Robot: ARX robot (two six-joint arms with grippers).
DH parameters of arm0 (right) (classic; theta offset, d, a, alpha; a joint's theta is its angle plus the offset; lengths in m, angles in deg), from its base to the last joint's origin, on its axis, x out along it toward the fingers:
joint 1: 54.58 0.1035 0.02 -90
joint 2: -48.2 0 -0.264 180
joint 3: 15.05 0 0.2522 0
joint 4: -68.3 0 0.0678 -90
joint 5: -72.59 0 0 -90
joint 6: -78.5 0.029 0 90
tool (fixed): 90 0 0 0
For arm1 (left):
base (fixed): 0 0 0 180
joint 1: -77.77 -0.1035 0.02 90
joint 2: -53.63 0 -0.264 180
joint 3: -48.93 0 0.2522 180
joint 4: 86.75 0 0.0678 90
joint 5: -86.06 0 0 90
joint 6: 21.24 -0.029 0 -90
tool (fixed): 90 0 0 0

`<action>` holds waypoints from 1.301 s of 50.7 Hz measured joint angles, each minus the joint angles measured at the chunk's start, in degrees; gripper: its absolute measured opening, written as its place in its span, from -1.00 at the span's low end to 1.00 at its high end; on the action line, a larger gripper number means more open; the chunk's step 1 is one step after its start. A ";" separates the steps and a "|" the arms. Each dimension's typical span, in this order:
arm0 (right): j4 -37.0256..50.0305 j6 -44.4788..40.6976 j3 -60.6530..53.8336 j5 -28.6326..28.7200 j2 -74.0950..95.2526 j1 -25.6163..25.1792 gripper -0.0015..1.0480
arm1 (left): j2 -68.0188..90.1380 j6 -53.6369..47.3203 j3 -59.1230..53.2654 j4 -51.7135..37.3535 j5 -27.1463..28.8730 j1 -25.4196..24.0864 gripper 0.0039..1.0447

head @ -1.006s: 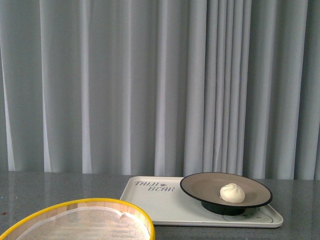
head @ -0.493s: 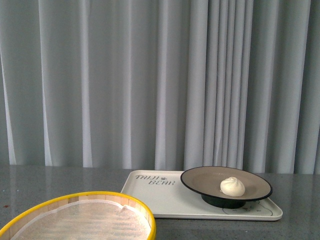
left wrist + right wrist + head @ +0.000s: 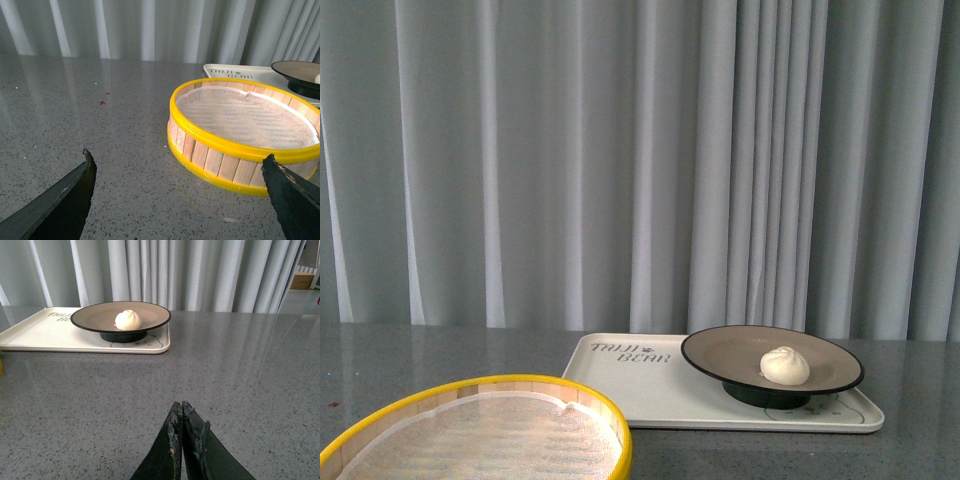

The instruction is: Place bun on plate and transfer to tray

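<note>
View has risen slightly; pleated white bun (image 3: 785, 365) sits on plate (image 3: 720, 361).

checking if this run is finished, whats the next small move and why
Probably none beyond holding both arms back. The bun sits on the plate, and the plate stands on the tray. The right end effector is shut and empty over bare table; the left end effector is open, holding nothing.

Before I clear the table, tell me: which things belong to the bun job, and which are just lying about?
Job things:
bun
plate
tray

Lying about:
yellow-rimmed steamer basket, empty
</note>
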 joint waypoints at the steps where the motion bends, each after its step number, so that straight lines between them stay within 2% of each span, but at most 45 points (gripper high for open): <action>1: -0.55 0.00 0.00 0.00 -0.59 0.00 -0.97 | 0.00 0.00 0.00 0.00 0.00 0.00 0.88; 35: -14.05 0.00 0.00 0.00 -14.32 0.00 -0.97 | 0.00 0.00 0.00 0.00 0.00 0.00 0.88; 40: -23.39 0.00 0.02 0.13 -21.55 0.00 -0.97 | 0.00 0.00 0.00 0.00 0.00 0.00 0.88; 53: -24.11 -0.02 0.02 0.15 -24.02 0.00 -0.96 | 0.00 0.00 0.00 0.00 0.00 0.00 0.88; 61: -24.11 0.00 0.02 0.13 -24.02 0.00 -0.54 | 0.00 0.00 0.00 0.00 -0.02 0.00 0.88; 66: -24.11 0.00 0.02 0.15 -24.02 0.00 -0.11 | 0.00 0.00 0.00 0.00 0.00 0.00 0.88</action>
